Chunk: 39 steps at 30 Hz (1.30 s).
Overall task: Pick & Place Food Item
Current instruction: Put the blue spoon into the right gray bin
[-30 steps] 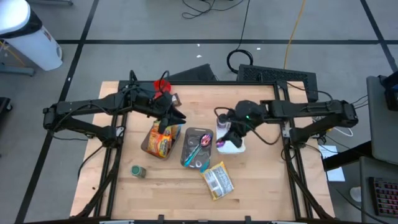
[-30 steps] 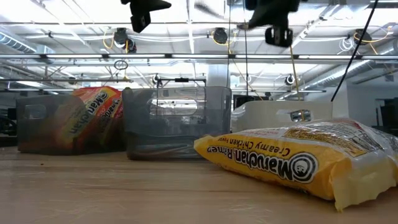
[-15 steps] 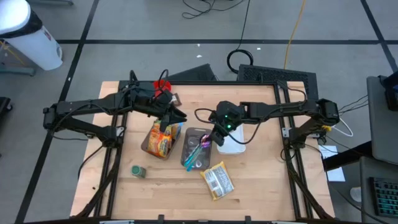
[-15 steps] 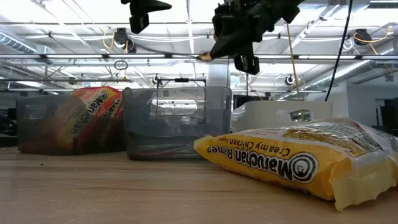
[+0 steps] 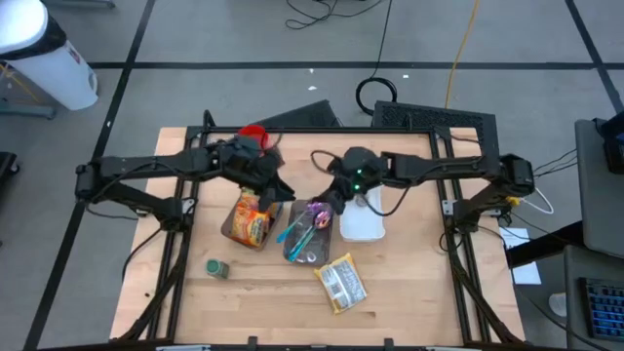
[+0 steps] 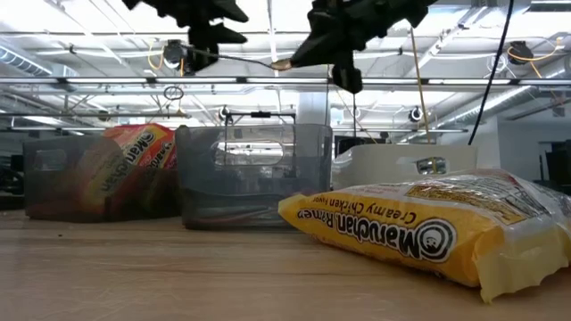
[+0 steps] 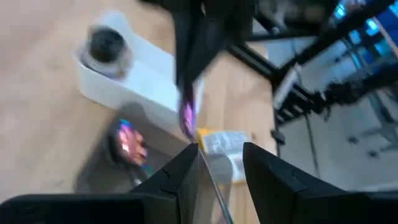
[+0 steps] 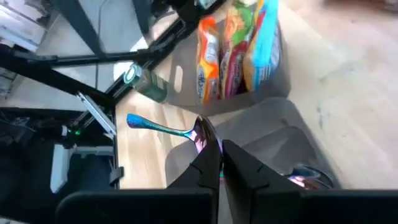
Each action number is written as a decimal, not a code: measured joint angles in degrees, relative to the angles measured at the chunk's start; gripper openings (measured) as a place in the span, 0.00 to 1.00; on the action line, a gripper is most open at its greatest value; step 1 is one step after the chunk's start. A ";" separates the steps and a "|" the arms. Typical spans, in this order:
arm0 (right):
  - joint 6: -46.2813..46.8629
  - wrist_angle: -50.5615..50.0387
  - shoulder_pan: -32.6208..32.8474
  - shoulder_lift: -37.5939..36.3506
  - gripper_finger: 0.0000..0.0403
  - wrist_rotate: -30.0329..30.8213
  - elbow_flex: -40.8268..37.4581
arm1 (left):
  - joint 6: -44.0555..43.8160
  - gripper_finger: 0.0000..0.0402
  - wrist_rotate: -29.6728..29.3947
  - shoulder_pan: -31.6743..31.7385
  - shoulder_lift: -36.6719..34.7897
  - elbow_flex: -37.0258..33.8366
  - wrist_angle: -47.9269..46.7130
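Observation:
My right gripper (image 5: 330,202) hangs above the grey utensil bin (image 5: 310,244), shut on an iridescent spoon (image 8: 161,127) with a blue-green handle. The spoon lies about level in the air (image 6: 268,62) and points toward my left gripper (image 5: 283,190). That gripper is open, and its fingers (image 7: 186,174) are still short of the thin handle. Ramen packets (image 5: 252,222) stand in a second grey bin. A yellow ramen packet (image 5: 341,283) lies flat on the table near the front. My right gripper pinches the spoon at its bowl end (image 8: 204,132) between its two shut fingers, which slant down from the table's right side. The handle sticks out past the fingertips toward the left arm, and the spoon is clear of the bin and the table.
A white tray (image 5: 363,226) lies right of the utensil bin, which holds more utensils (image 8: 305,179). A small can (image 5: 216,267) stands at the front left, and a red object (image 5: 253,134) sits at the far edge behind the left arm.
My right gripper has carried the spoon from above the white tray toward the table's left, to above the utensil bin, sinking a little. My left gripper has come down a little, and the handle end now lies near its fingers.

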 joint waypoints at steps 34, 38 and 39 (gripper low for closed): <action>-4.44 -3.99 -1.02 -0.84 0.00 -0.49 2.64 | -3.84 0.33 5.27 -0.11 9.20 0.02 8.22; -4.44 -2.94 -1.05 -0.84 0.00 -0.40 2.64 | -3.19 0.33 4.98 -0.14 9.22 0.02 5.85; -4.46 -2.30 -1.05 -0.92 0.00 -0.38 2.64 | -3.03 0.33 4.60 -0.16 9.20 0.02 5.20</action>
